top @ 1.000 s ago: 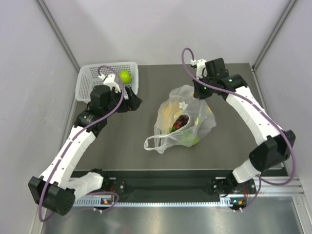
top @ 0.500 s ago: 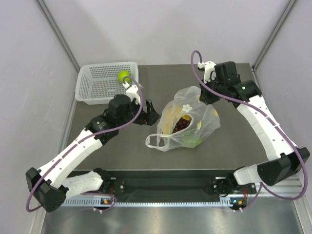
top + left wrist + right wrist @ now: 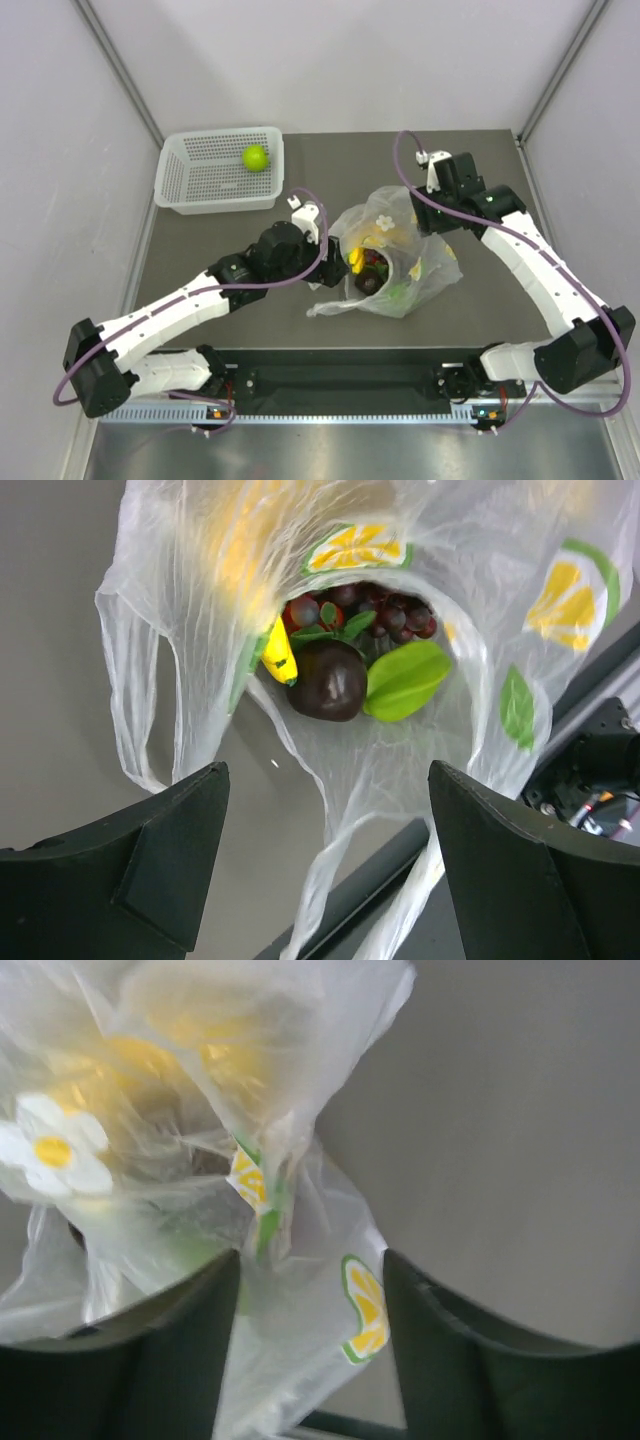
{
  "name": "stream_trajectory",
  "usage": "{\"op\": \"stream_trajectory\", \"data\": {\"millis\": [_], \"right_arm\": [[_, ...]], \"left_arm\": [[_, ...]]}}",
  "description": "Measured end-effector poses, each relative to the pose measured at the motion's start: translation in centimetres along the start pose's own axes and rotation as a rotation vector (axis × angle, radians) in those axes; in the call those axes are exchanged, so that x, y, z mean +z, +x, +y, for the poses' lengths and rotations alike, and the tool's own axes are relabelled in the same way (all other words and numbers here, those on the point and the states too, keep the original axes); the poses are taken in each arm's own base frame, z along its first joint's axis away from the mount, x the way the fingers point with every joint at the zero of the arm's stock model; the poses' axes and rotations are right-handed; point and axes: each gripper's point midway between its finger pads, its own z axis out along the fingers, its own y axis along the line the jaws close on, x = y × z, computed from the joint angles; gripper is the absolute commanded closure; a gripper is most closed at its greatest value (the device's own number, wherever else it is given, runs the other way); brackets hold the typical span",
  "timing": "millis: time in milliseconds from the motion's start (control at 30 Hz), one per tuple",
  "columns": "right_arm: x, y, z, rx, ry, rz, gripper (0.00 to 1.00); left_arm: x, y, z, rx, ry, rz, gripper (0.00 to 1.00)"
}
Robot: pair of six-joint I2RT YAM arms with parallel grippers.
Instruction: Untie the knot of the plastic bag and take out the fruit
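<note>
Finding: the plastic bag (image 3: 405, 292) lies at the middle of the table (image 3: 320, 170), and its mouth gapes toward the left arm. No tied knot can be made out; one handle loop (image 3: 325, 306) trails loose on the near side. The left gripper (image 3: 325, 780) stands just beside the mouth with its jaws spread wide and nothing between them. Its wrist view looks straight down the opening. Directly ahead of the jaws sits a dark round fruit (image 3: 328, 680), with a banana (image 3: 278, 652) tip touching its left side, a green piece (image 3: 403, 678) on its right and grapes (image 3: 395, 615) behind. The right gripper (image 3: 310, 1260) is at the far rim of the bag, jaws partly apart around a bunched fold of film without visibly pinching it. One green apple (image 3: 256, 157) lies in the basket (image 3: 215, 201). Judgement: the left arm is the nearer to the fruit, and a straight reach along its present line into the mouth meets the dark fruit first.
</note>
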Motion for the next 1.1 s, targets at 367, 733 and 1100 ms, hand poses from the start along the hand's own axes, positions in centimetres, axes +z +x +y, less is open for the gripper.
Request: {"op": "stream_trajectory", "data": {"millis": [367,733,1100], "right_arm": [[-2.8,-0.5,0.8,0.057,-0.053,-0.078,0.03],[-8.6,0.3,10.6,-0.050,-0.322,-0.178,0.00],[-4.3,6.6,19.8,-0.223,-0.143,0.043,0.00]], "left_arm": [[1.5,1.5,0.7,0.016,-0.048,0.011,0.34],[-0.9,2.9,4.2,-0.044,-0.169,-0.072,0.33],[-4.5,-0.4,5.0,-0.133,-0.220,-0.248,0.34]]}}
